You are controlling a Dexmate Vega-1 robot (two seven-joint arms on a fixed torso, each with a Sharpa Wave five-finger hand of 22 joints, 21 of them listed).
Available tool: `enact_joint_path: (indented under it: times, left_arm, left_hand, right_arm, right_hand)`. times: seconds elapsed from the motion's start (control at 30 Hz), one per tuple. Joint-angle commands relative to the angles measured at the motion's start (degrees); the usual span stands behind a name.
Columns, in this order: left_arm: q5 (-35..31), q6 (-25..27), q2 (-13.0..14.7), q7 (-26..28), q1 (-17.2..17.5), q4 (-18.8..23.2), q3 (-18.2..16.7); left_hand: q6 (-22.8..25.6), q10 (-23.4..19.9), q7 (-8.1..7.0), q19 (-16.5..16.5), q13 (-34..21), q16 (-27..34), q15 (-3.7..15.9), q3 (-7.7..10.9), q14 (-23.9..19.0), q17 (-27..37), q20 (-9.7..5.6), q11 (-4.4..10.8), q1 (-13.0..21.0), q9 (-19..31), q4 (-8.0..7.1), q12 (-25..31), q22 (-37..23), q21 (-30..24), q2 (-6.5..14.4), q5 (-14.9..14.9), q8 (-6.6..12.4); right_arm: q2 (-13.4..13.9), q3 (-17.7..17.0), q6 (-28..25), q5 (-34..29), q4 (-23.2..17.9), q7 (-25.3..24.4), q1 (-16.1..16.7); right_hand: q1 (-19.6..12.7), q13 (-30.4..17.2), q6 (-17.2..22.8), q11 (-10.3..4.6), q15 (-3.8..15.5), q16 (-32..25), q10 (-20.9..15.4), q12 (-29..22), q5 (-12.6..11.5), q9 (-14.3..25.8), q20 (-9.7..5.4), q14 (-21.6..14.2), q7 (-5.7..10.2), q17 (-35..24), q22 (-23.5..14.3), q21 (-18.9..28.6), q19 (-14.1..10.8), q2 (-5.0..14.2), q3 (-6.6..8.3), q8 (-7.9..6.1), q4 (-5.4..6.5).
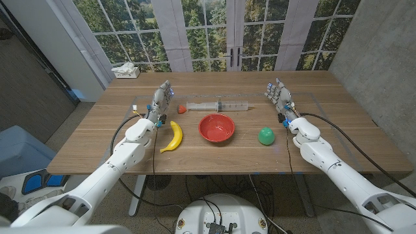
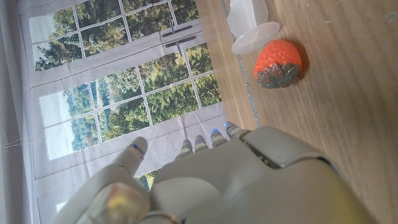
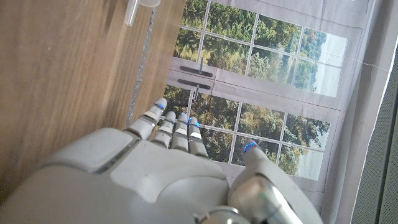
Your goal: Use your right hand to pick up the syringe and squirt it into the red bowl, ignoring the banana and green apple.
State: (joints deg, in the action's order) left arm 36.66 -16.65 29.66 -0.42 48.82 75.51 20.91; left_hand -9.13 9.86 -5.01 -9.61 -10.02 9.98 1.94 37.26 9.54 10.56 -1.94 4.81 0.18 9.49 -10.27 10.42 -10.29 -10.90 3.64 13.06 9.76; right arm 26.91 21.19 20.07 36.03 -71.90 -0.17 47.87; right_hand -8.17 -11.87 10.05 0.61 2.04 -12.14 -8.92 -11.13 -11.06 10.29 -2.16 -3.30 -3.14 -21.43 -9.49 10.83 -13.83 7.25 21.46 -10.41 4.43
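Clear syringe (image 1: 221, 104) lies on desk (image 1: 97, 136) just behind red bowl (image 1: 216, 127), untouched. Right hand (image 1: 278, 96) and left hand (image 1: 162, 99) both empty, fingers apart, flanking the syringe.

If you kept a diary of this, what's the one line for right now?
phase: not started | right hand: open, apart from syringe | left hand: open | red bowl: in front of syringe
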Motion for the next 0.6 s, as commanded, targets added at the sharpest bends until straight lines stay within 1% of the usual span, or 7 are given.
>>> enact_joint_path:
  times: [0.03, 0.2, 0.3, 0.37, 0.47, 0.53, 0.6]
  left_arm:
    - [-0.83, 0.17, 0.54, 2.47, 1.16, 1.36, -0.53]
    - [-0.94, 0.27, 0.93, 2.36, 0.84, 1.13, -0.73]
    - [-0.92, 0.38, 1.04, 2.05, 0.53, 0.68, -0.72]
    - [-0.79, 0.47, 0.97, 1.84, 0.28, 0.28, -0.71]
    - [-0.71, 0.52, 0.94, 1.09, -0.25, -0.44, -0.53]
    - [-0.88, 0.62, 0.96, 0.75, -0.7, -0.98, -0.34]
    - [-0.66, 0.29, 0.6, 0.34, -1.04, -1.68, -0.32]
  left_hand:
    - [-0.41, 6.33, 0.06, -1.08, -0.11, 0.39, 5.45, 0.39, 9.73, 0.03, -8.85, 0.46, 0.02, 0.24, 0.05, 0.3, -0.06, -0.4, 6.22, 0.33, 0.32]
    - [-0.34, 6.26, 0.09, -0.96, -0.1, 0.4, 5.48, 0.32, 9.67, -0.03, -8.76, 0.43, 0.1, 0.24, 0.23, 0.35, -0.04, -0.46, 6.04, 0.35, 0.38]
    - [0.03, 5.85, 0.14, -0.32, -0.1, 0.57, 5.42, 0.32, 9.15, -0.14, -8.41, 0.22, 0.23, 0.24, 0.42, 0.53, -0.02, -0.73, 6.04, 0.42, 0.55]
    - [0.23, 5.59, 0.17, 0.11, -0.09, 0.59, 5.37, 0.36, 9.01, -0.18, -8.19, 0.18, 0.32, 0.24, 0.47, 0.62, -0.01, -0.89, 6.2, 0.49, 0.63]
    - [0.43, 5.36, 0.15, 0.41, -0.09, 0.65, 5.36, 0.38, 8.77, -0.21, -8.02, 0.18, 0.37, 0.24, 0.51, 0.71, 0.0, -0.99, 6.29, 0.54, 0.69]
    - [0.69, 5.1, 0.13, 0.66, -0.09, 0.7, 5.36, 0.4, 8.55, -0.24, -7.89, 0.1, 0.42, 0.24, 0.54, 0.79, 0.0, -1.08, 6.33, 0.57, 0.77]
    - [1.33, 4.62, 0.45, 1.14, -0.08, 0.81, 5.17, 0.55, 8.06, -0.29, -7.32, -0.19, 0.54, 0.24, 0.54, 0.94, 0.01, -1.23, 6.72, 0.69, 0.95]
  right_arm:
    - [-2.12, 0.35, 4.04, -3.75, 2.64, -4.74, 0.16]
    - [-2.69, 0.55, 5.54, -5.59, 3.17, -6.83, 0.2]
    - [-3.02, 0.67, 6.16, -6.65, 3.22, -8.17, 0.24]
    - [-2.34, 1.14, 5.73, -8.96, 2.24, -9.98, 0.28]
    - [-1.07, 1.82, 4.14, -12.27, 0.21, -12.51, 0.34]
    - [-0.23, 2.2, 3.07, -13.45, -0.83, -12.82, 0.2]
    - [0.4, 2.53, 2.13, -14.93, -1.98, -13.82, 0.27]
  right_hand:
    - [-0.49, -0.13, 0.77, 0.08, 0.0, -0.32, -0.61, -0.38, -0.39, 0.11, -0.73, -0.66, -0.06, -0.03, -0.29, 0.27, -0.33, 1.41, 0.44, -0.57, -0.08]
    - [-1.06, -0.07, 0.94, 0.15, -0.37, -0.22, -0.88, -0.47, -0.41, 0.1, -0.44, -0.98, -0.12, 0.45, -0.28, 0.37, -0.63, 1.17, 0.7, -0.62, -0.73]
    - [-1.83, 0.0, 1.31, 0.95, -1.96, -0.61, -1.74, -0.73, -0.21, 0.12, 1.11, -2.51, -0.63, 1.08, -0.32, 0.67, -1.59, 0.69, 0.87, -0.73, -1.86]
    - [-2.29, 0.02, 1.8, 1.71, -2.82, -0.71, -2.24, -0.85, 0.0, 0.14, 2.27, -3.11, -1.44, 1.44, -0.36, 0.85, -2.26, 0.28, 0.91, -0.91, -2.65]
    - [-2.76, 0.04, 2.18, 2.07, -2.85, -0.78, -2.54, -0.91, 0.15, 0.15, 2.8, -3.58, -1.76, 1.69, -0.38, 0.99, -2.8, 0.03, 1.03, -1.01, -3.31]
    - [-3.5, 0.06, 2.38, 1.95, -2.77, -0.69, -2.8, -0.94, 0.3, 0.16, 3.88, -3.68, -1.78, 2.0, -0.39, 1.12, -3.39, -0.05, 1.34, -1.05, -4.16]
    - [-3.87, 0.08, 2.48, 1.76, -2.71, -0.66, -2.96, -0.96, 0.38, 0.16, 4.21, -3.77, -1.64, 2.17, -0.38, 1.12, -3.58, -0.06, 1.51, -1.06, -4.59]
